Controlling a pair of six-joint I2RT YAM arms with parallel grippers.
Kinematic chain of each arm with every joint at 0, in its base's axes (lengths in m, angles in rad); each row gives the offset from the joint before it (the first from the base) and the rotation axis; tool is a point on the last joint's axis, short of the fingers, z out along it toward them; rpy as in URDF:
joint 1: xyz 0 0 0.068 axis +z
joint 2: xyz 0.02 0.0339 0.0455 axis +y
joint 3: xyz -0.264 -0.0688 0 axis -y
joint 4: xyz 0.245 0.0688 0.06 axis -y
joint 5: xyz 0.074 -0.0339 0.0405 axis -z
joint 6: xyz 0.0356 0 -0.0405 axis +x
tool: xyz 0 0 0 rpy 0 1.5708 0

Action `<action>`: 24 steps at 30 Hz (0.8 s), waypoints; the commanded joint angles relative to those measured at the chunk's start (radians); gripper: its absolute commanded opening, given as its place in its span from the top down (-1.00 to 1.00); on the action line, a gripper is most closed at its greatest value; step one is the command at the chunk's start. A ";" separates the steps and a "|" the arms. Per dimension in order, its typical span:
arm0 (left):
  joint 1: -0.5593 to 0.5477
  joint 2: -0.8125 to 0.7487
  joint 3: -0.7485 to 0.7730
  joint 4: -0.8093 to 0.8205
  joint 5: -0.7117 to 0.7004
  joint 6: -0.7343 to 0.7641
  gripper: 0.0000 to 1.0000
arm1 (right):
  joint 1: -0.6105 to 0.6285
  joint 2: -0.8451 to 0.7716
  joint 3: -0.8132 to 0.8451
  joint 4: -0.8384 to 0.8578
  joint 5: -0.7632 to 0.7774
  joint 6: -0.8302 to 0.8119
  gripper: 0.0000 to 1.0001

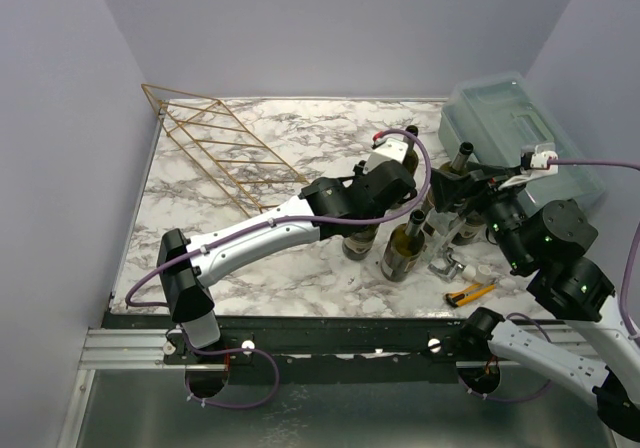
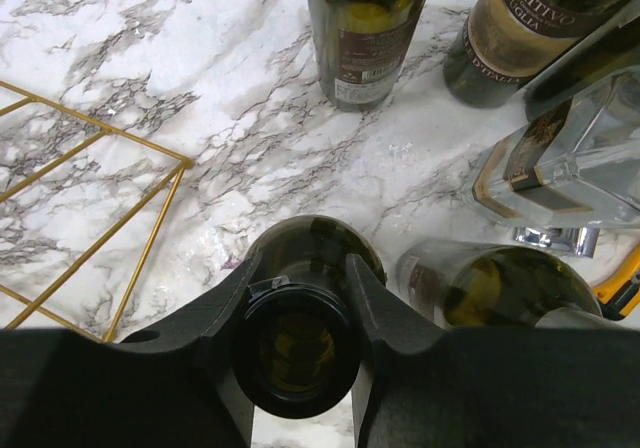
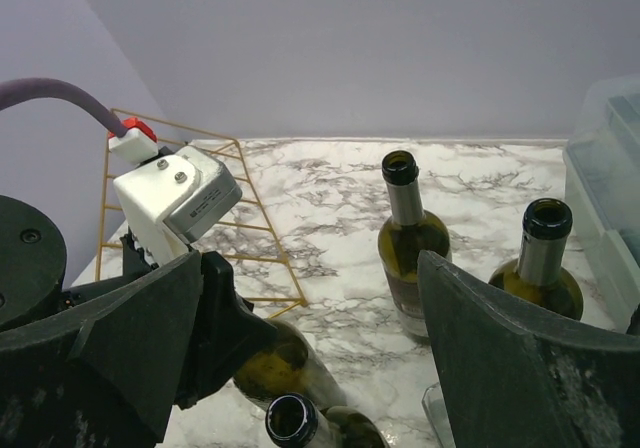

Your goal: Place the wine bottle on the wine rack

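The wine bottle (image 2: 318,253) is dark green and open at the top. My left gripper (image 2: 296,340) is shut on its neck, one finger on each side. In the top view the left gripper (image 1: 366,211) is at the table's middle, and the bottle's body (image 1: 357,242) shows below it. In the right wrist view the bottle (image 3: 283,360) leans. The gold wire wine rack (image 1: 222,150) lies at the back left, apart from the bottle; its corner shows in the left wrist view (image 2: 92,218). My right gripper (image 3: 320,353) is wide open and empty, just right of the bottles (image 1: 456,204).
Other green bottles stand close by (image 1: 405,250) (image 1: 457,180) (image 3: 408,236) (image 3: 540,263). A clear glass bottle (image 2: 570,163) is beside them. A translucent lidded box (image 1: 520,133) stands at the back right. A yellow knife (image 1: 470,293) and a metal tool (image 1: 450,266) lie near the front.
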 commanded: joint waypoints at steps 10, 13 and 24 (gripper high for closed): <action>-0.004 -0.023 0.075 -0.034 -0.019 0.055 0.97 | 0.002 -0.028 -0.029 -0.008 0.049 -0.017 -0.86; -0.003 -0.038 0.100 -0.032 -0.029 0.069 1.00 | 0.003 -0.027 -0.030 0.002 0.059 -0.026 -0.87; 0.094 -0.082 0.212 0.028 0.054 0.100 1.00 | 0.003 -0.003 -0.011 0.055 0.078 -0.081 -0.90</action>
